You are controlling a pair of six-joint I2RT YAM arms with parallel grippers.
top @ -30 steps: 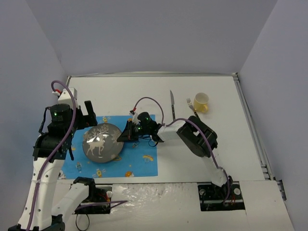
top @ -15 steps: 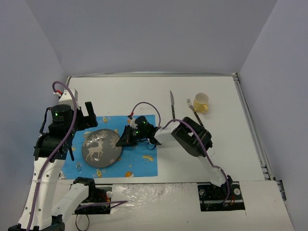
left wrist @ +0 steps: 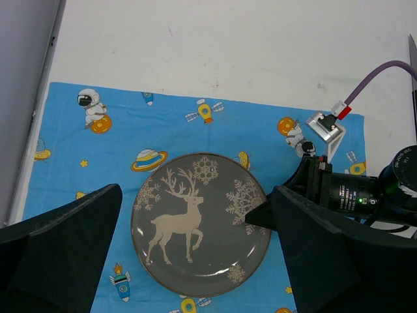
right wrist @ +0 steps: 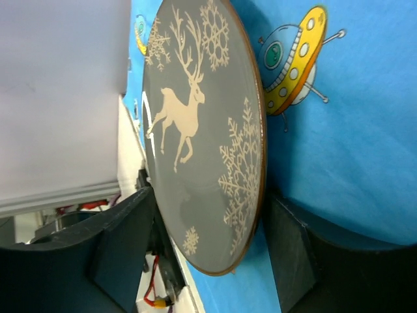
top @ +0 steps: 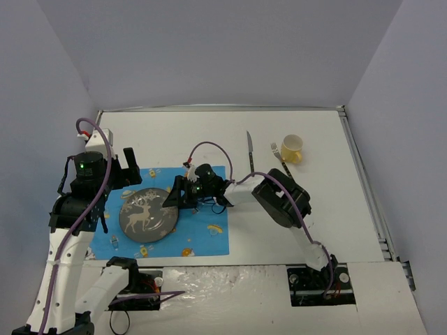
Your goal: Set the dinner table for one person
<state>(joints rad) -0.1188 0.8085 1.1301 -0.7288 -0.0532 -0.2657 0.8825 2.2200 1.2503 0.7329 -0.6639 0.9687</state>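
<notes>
A grey plate [top: 147,215] with a pale reindeer and snowflakes lies on the blue cartoon-print placemat [top: 206,241] on the white dinner table [top: 335,209]. My right gripper [top: 172,199] is at the plate's right rim, open. In the right wrist view the plate [right wrist: 195,130] stands between the spread fingers [right wrist: 124,235] with a gap on the face side. My left gripper [left wrist: 195,190] hangs wide open above the plate [left wrist: 189,248], touching nothing. One right finger [left wrist: 259,215] reaches over the plate's right edge.
A knife [top: 249,150], a fork [top: 281,157] and a yellow cup [top: 292,146] lie at the back right of the table. The right arm's purple cable [top: 209,146] arcs over the placemat's far edge. Grey walls enclose the table.
The right gripper moved the plate a little nearer across the placemat, then its jaws opened off the rim. The left arm has stayed still.
</notes>
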